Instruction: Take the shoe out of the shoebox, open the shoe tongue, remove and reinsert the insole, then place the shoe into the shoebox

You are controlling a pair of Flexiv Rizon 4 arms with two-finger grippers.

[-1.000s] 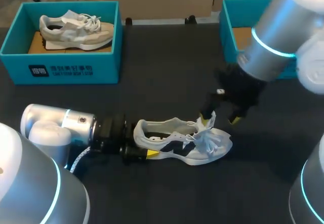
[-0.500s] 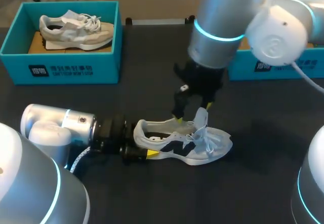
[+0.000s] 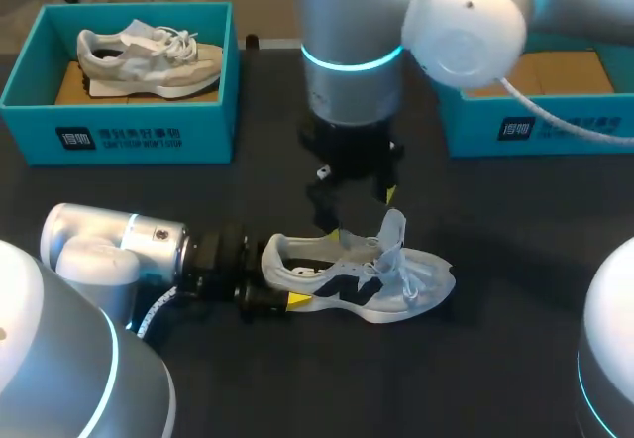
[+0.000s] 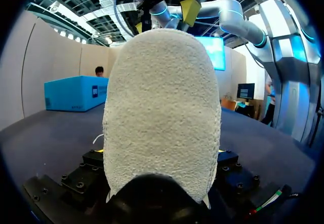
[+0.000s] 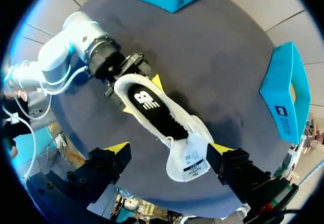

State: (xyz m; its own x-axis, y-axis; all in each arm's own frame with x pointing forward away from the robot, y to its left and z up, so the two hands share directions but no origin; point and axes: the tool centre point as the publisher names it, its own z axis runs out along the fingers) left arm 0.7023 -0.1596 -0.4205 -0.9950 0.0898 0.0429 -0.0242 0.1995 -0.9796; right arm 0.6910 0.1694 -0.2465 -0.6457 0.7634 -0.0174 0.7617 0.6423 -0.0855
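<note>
Two arms | left tool (image 5: 141, 96) low, clamping shoe (image 3: 367, 279) heel | right tool (image 3: 360, 214) overhead, wide

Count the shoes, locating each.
2: beige sneaker in the far-left teal shoebox; white-and-black sneaker on the dark table, heel in the left claw. The right shoebox is partly hidden.

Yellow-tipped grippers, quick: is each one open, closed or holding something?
Left gripper: closed on the white mesh sneaker's heel.
Right gripper: open above the sneaker, holding nothing.

White sneaker (image 3: 411, 287) with black panels stands on its sole on the dark table (image 3: 515, 359), tongue (image 3: 393, 230) raised, black insole (image 5: 148, 101) inside, well apart from the teal shoebox (image 3: 515, 131).
</note>
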